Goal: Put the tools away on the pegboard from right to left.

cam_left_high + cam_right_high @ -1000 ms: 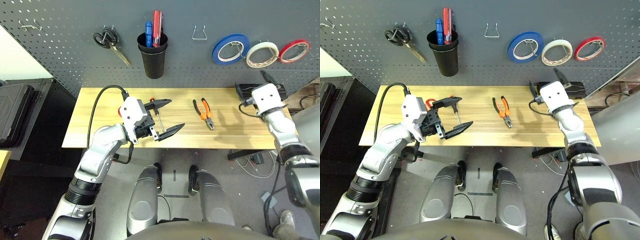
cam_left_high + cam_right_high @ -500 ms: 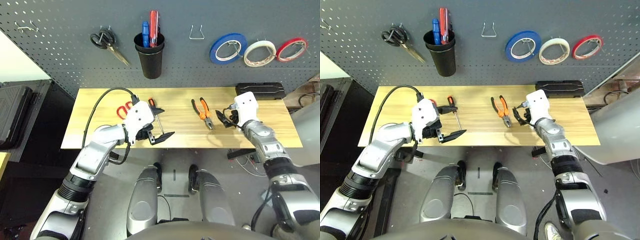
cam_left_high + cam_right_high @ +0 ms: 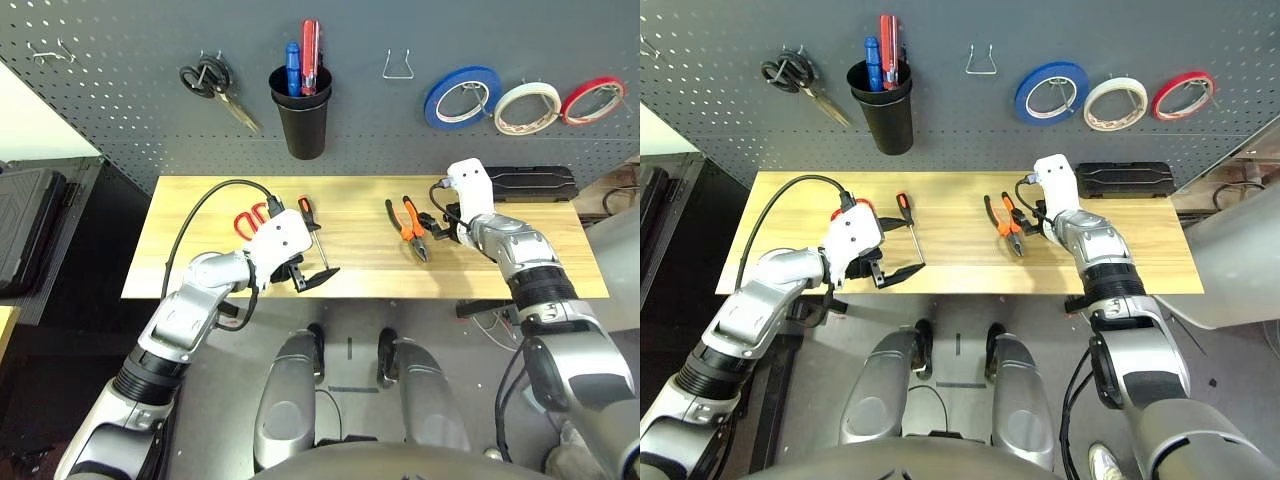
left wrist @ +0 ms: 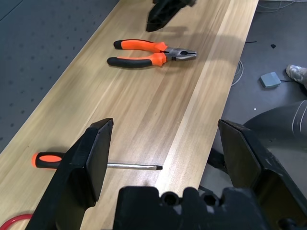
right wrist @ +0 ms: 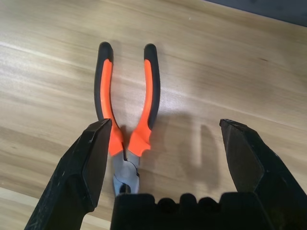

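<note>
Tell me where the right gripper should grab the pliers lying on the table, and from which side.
Grip the pliers across the orange part of both handles, just above the pivot, coming down from above. They lie flat on the table with the handles spread toward the pegboard and narrowest near the joint, so the open right gripper can probably span both there. It currently sits offset to one side of them.

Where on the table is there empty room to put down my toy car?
The table has bare wood at its left end, left of the red-handled scissors, and in the middle, between the screwdriver and the pliers. Also at the right end, in front of the black case. It is crowded around the pliers, where the right gripper hovers.
</note>
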### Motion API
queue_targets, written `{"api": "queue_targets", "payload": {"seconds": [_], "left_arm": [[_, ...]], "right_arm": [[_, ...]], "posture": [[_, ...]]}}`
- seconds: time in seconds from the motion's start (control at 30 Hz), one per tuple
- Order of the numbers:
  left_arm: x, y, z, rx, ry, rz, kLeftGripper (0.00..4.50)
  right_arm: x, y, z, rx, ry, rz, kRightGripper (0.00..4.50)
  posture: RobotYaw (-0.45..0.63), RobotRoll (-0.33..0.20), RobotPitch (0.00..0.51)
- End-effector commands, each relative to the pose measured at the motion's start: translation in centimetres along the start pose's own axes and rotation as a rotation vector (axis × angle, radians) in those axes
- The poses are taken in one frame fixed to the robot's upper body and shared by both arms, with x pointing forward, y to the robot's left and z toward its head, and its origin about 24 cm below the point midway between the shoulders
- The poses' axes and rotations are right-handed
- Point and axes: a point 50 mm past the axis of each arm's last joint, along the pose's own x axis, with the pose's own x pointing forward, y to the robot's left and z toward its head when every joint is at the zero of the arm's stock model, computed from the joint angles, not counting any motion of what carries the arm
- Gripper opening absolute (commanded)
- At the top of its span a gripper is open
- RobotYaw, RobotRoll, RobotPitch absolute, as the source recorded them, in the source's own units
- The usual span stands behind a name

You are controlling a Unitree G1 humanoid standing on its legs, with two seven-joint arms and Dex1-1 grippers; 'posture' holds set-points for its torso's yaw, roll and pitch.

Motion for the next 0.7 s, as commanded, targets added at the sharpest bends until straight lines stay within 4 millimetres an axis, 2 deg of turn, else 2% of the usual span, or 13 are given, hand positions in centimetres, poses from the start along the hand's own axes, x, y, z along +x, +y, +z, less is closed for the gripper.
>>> {"api": "queue_targets", "payload": {"seconds": [0.03, 0.27, 0.7], "left_arm": [[0.2, -0.7, -0.7, -0.013, 0.032, -0.015, 4.50], [0.0, -0.8, -0.7, -0.013, 0.046, -0.008, 4.50], [-0.2, -1.0, -0.7, -0.021, 0.060, 0.011, 4.50]], "right_arm": [[0.8, 0.5, -0.8, 0.016, 0.079, 0.011, 4.46], [1.8, 1.9, -0.7, 0.033, 0.169, 0.013, 4.46], [2.8, 3.5, -2.1, 0.023, 0.237, -0.016, 4.46]], "posture": [[0.22, 0.000, 0.263], [0.25, 0.000, 0.267], [0.29, 0.000, 0.283]]}}
